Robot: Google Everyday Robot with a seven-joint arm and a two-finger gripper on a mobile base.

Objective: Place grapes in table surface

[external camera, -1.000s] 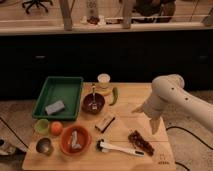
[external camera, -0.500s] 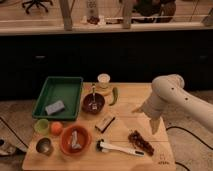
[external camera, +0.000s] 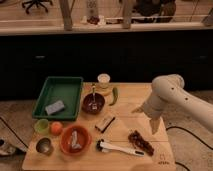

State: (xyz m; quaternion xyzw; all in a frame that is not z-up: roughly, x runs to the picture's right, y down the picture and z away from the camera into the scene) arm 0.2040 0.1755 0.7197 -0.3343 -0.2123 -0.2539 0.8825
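Lying on the table surface just right of the white-handled tool, the grapes rest on bare wood, so the job looks done. Farther back from the tool, the gripper hangs over them, pointing down; I cannot tell if it is apart or together.

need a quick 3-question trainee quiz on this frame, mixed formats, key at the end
1. True or false: the grapes lie on the table surface.
2. Where is the gripper? A) at the table's far-left edge B) just up and right of the grapes, near the right edge C) out of view
3. What lies just left of the grapes?

Key: 1 true; 2 B; 3 the white-handled tool.
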